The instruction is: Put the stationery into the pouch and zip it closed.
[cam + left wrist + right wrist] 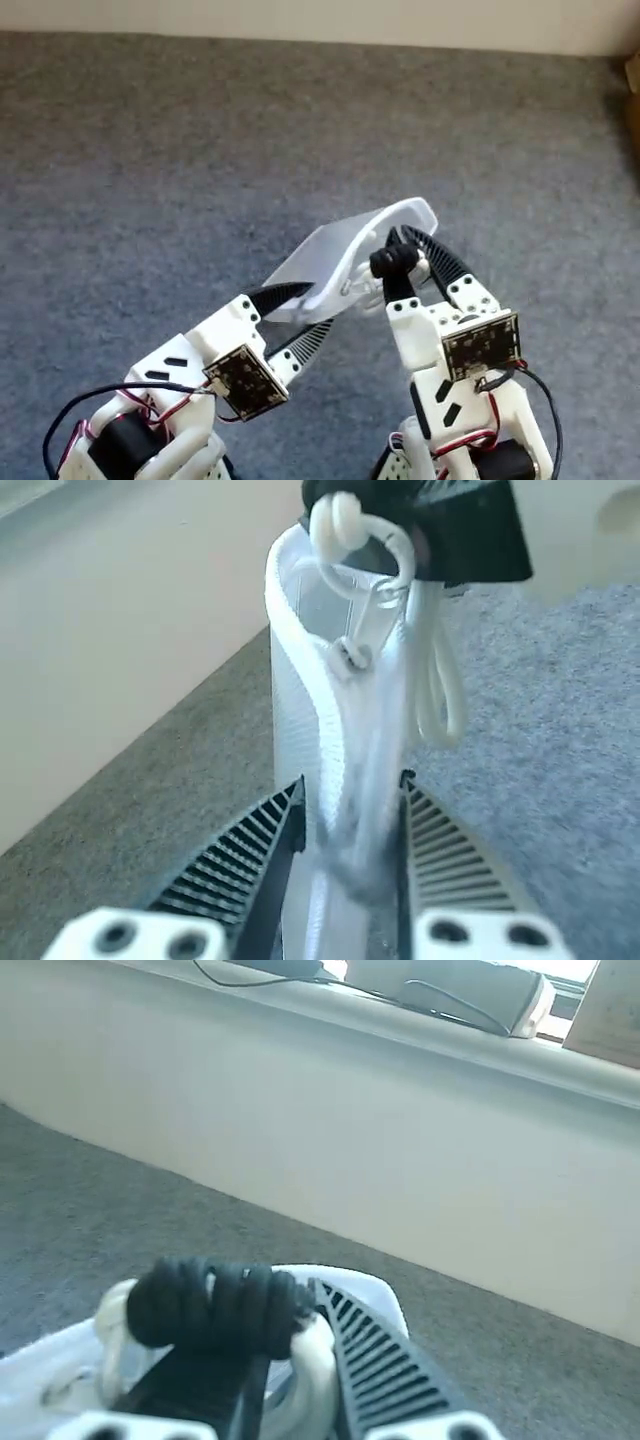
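A translucent white pouch [345, 255] hangs lifted above the grey carpet, held between the two arms. My left gripper [295, 318] is shut on its lower end, and in the left wrist view the mesh pouch [335, 730] is squeezed between the ribbed black fingers [245, 855]. My right gripper [400, 262] is at the pouch's upper end, shut on the white cord loop [440, 685] tied to the zip slider [350, 652]. In the right wrist view the cord [318, 1355] wraps round a finger beside a black coiled band [215, 1305]. No dark shape shows inside the pouch.
Grey carpet [150, 180] covers the whole work surface. A pale wall [300, 18] runs along its far edge, and a wooden object [632, 85] stands at the far right. A ledge with cables and a box [470, 990] lies beyond.
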You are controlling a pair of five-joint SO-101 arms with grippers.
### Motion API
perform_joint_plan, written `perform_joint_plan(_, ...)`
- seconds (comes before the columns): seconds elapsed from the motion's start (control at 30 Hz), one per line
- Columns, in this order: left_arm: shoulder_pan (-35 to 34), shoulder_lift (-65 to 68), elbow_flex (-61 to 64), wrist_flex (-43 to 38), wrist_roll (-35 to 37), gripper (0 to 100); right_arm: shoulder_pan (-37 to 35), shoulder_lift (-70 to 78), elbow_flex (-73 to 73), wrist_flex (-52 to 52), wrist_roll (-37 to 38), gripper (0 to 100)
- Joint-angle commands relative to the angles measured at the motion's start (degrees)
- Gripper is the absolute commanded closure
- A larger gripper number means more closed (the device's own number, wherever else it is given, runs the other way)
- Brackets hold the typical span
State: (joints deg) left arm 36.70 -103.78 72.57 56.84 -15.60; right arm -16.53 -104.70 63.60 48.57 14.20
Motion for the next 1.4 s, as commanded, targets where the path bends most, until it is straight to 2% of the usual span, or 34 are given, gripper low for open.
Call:
perform_joint_plan(0.0, 1.54, -0.40, -1.89, -4.22, 0.18, 85, -1.19, -0.31, -0.22, 0.31, 0.62, 99.3)
perform_joint_plan(0.37, 3.65, -0.31, -1.36, -9.23, 0.18, 85, -1.27, -0.40, 1.71, 0.84, 0.53, 99.3)
perform_joint_plan(0.57, 4.44, -0.31, 2.68, -12.13, -4.31, 93, -1.27, -0.40, 1.27, 3.56, 0.44, 99.3)
perform_joint_plan(0.73, 4.44, -0.66, 3.12, -12.84, -4.48, 99, -1.19, -0.40, 1.27, 3.30, 0.44, 99.3)
perform_joint_plan(0.87, 4.26, -0.75, 3.12, -12.66, -4.40, 99, -0.84, -0.40, 1.19, 3.21, 0.44, 99.2)
perform_joint_plan(1.03, 3.30, -0.84, 0.75, -7.12, -4.40, 99, 3.65, -0.40, 1.54, 1.63, 0.26, 99.1)
perform_joint_plan(1.17, 3.03, -0.84, -1.89, -2.20, -4.31, 99, 8.13, -0.40, 1.63, 0.31, -3.16, 99.1)
perform_joint_plan(1.37, -0.40, -0.84, -1.71, -1.23, -4.31, 99, 14.11, -0.40, 1.45, -0.13, -4.75, 99.1)
